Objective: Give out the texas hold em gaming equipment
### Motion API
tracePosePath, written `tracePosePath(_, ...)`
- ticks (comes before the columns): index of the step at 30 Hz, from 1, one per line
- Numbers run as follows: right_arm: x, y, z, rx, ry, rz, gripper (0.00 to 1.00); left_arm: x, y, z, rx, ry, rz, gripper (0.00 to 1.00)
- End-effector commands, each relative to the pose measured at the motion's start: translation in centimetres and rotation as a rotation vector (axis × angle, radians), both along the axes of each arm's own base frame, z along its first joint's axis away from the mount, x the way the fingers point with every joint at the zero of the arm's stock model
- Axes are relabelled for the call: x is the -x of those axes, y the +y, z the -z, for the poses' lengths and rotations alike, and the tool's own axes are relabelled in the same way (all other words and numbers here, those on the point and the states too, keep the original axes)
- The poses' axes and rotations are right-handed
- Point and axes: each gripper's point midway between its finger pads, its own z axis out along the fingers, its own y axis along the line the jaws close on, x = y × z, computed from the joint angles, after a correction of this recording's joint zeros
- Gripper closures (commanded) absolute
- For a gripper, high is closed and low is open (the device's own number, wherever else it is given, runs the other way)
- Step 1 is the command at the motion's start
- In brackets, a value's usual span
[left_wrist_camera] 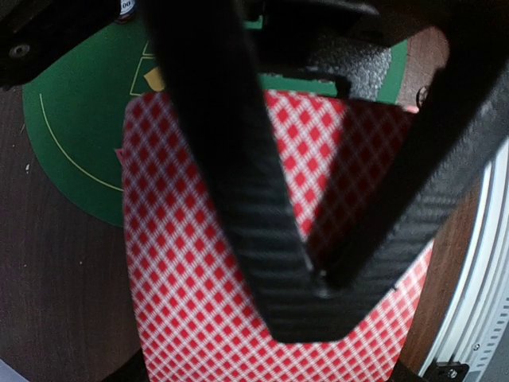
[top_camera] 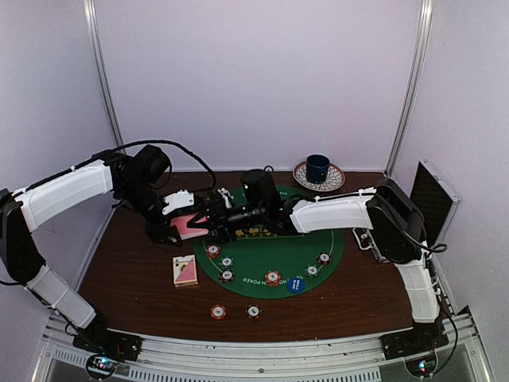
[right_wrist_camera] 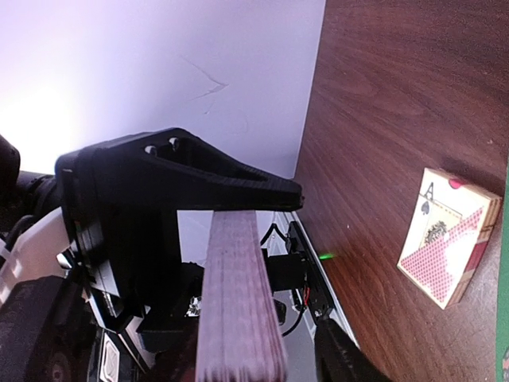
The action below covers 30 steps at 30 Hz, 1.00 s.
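Observation:
My left gripper is shut on a deck of pink-backed playing cards, held above the table's left side; its chequered back fills the left wrist view behind the fingers. In the right wrist view the deck stands edge-on between the fingers of my right gripper, with a gap to the right fingertip. Striped poker chips and a blue button disc lie on the green mat. Two more chips rest on the wood in front of the mat.
A card box lies on the brown table left of the mat, also seen as the box in the right wrist view. A blue mug on a saucer stands at the back. A silver-edged black case leans at the right.

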Motion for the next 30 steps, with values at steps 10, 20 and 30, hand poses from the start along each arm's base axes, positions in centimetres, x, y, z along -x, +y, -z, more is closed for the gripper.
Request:
tracePosePath(10,0.5,1.1,-2.2,-0.111,0.017,-0.033,0.86,-0.5,-1.8,-0.9,0.066,-0.015,0.018,0.02)
tracePosePath(20,1.1,1.9,-2.6,-0.128,0.027,-0.065,0.88,-0.7,-3.1,0.1,0.085,-0.012,0.078,0.02)
tracePosePath(30,1.0,2.1,-2.0,-0.134,0.049,-0.063,0.88,-1.0,-3.1,0.8,0.08,-0.038,0.093,0.22)
